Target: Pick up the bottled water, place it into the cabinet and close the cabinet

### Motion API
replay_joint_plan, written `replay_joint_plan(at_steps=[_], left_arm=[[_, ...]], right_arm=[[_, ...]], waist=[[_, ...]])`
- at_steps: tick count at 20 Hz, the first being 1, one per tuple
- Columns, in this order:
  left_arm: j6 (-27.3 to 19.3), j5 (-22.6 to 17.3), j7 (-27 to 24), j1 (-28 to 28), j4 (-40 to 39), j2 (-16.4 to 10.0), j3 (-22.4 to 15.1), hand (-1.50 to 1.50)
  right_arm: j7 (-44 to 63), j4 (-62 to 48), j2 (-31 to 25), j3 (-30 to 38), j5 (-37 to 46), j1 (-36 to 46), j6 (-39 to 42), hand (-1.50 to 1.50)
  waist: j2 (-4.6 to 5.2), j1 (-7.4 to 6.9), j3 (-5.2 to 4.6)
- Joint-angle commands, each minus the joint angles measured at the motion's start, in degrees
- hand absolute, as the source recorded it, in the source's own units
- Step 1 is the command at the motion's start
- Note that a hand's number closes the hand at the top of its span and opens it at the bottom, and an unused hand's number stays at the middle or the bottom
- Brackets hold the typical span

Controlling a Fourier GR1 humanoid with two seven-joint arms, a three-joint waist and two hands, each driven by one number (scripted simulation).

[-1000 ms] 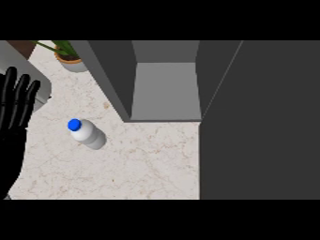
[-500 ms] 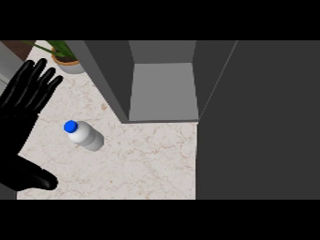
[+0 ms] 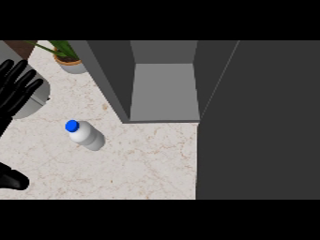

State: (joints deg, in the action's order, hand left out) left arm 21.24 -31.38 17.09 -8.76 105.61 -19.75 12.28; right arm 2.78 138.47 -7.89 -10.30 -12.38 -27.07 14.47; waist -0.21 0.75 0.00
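One hand: left hand (image 3: 3, 103) at the near left edge, fingers straight and spread, holding nothing; the right is unseen.
Bottle: bottled water (image 3: 86, 135) upright on the counter (image 3: 141, 164), near that hand, untouched.
Cabinet: cabinet (image 3: 163, 89) beyond, door (image 3: 266, 122) open, ready to receive it.

Head view: the camera looks steeply down on the marbled counter (image 3: 141, 173) from close above (not mirrored). The open cabinet (image 3: 162, 89) lies toward the far side, and the left hand (image 3: 10, 91) shows at the frame's left edge.
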Motion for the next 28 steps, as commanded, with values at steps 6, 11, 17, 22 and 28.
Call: replay_joint_plan(at_steps=[6, 11, 17, 22, 28], left_arm=[[3.39, 8.41, -6.37, 0.95, -10.85, 1.26, -0.66, -1.50], [4.32, 7.83, -4.80, -0.83, -15.36, -0.50, 0.16, -1.50], [9.97, 12.71, -13.73, -1.11, -31.58, 0.97, -1.26, -1.50], [10.85, 15.21, -19.32, -5.49, -44.25, 0.31, 0.52, -1.50], [9.99, 24.00, -31.27, -10.70, -60.43, 1.51, -1.56, -1.50]], right_arm=[[0.21, 9.37, -0.38, -3.69, 1.94, -8.49, 0.32, -1.50], [-2.23, 14.17, -2.03, -5.18, 1.46, -15.69, 1.41, -1.50], [-7.49, 10.75, -1.61, -8.86, 7.42, -17.43, 1.47, -1.50], [-9.05, 15.43, -4.06, -6.78, 3.62, -22.72, 3.06, -1.50], [-11.90, 14.14, -4.41, -9.53, 7.43, -24.25, 3.26, -1.50]], waist=[[0.18, 0.24, -0.04], [0.06, 0.64, -0.04], [0.25, 1.18, -0.12], [0.32, 1.69, -0.14], [0.57, 2.32, -0.23]])
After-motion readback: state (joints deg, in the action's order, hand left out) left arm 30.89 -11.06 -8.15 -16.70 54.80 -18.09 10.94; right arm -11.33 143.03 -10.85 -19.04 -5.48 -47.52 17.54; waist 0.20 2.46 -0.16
